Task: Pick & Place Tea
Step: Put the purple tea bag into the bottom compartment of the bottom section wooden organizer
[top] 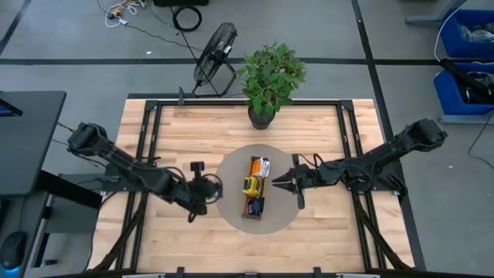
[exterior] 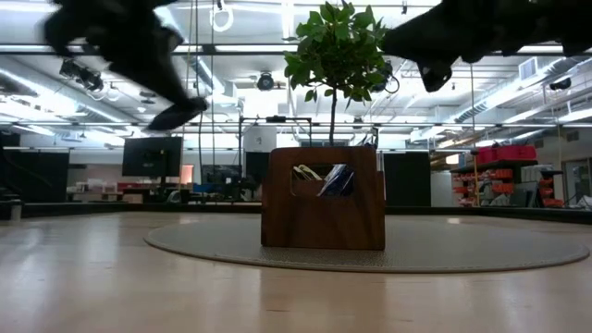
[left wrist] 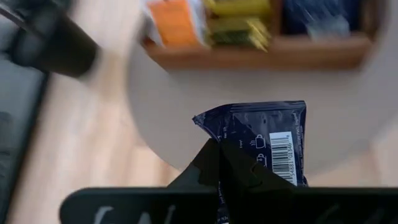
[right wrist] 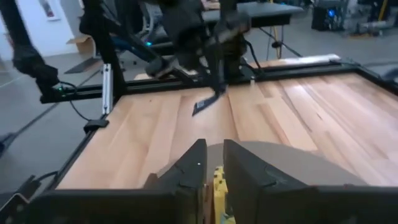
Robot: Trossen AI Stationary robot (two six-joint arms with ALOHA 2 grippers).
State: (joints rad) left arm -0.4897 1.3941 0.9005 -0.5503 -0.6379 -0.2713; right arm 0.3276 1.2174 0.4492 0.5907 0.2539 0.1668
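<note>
Tea sachets (top: 255, 185) sit packed in my wooden tray (top: 254, 214) on the round grey mat (top: 231, 202) at the middle of the desk (top: 324, 131), seen from above; my left arm reaches in low from the left with its gripper (top: 207, 188) just beside the mat's left edge, and my right arm stretches in from the right, its gripper (top: 279, 183) at the tray's right side. A potted plant (top: 270, 77) stands at the far edge. From desk level, the tray (exterior: 323, 198) stands on the mat (exterior: 462, 254) with sachet tops showing through its cut-out, and both arms hang dark and blurred above it. On my left wrist camera, the fingers (left wrist: 214, 165) are clamped together on a dark navy sachet (left wrist: 261, 137) with a barcode, held off the mat, and the tray (left wrist: 261, 53) with its orange, yellow and navy sachets lies beyond. On my right wrist camera, the fingers (right wrist: 186, 165) stand slightly apart over the tray, a yellow sachet (right wrist: 219, 186) showing between them; I cannot tell whether they grip it. The left arm shows farther off with the navy sachet (right wrist: 205, 102) dangling.
</note>
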